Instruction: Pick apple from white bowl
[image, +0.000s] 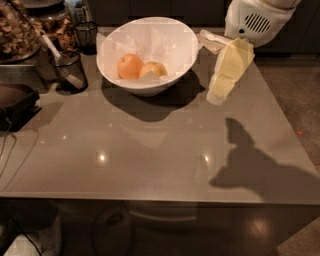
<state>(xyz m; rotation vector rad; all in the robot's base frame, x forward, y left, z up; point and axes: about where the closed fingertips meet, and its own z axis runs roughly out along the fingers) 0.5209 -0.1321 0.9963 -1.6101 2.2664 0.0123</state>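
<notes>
The white bowl (176, 42) stands at the back of the grey table (150, 155), left of centre. Inside it lie the pale yellow apple (154, 69) and, touching it on the left, a deeper orange fruit (130, 66), with white paper lining the bowl behind them. My gripper (218, 96), pale yellow under a white wrist housing (255, 20), hangs above the table just right of the bowl, slanting down and to the left. It is apart from the bowl and holds nothing that I can see.
A black mesh cup (70, 70) with a utensil stands left of the bowl, another (86, 35) behind it. A container of dried snacks (17, 32) and a dark appliance (17, 102) crowd the left edge. A crumpled wrapper (212, 41) lies behind the gripper.
</notes>
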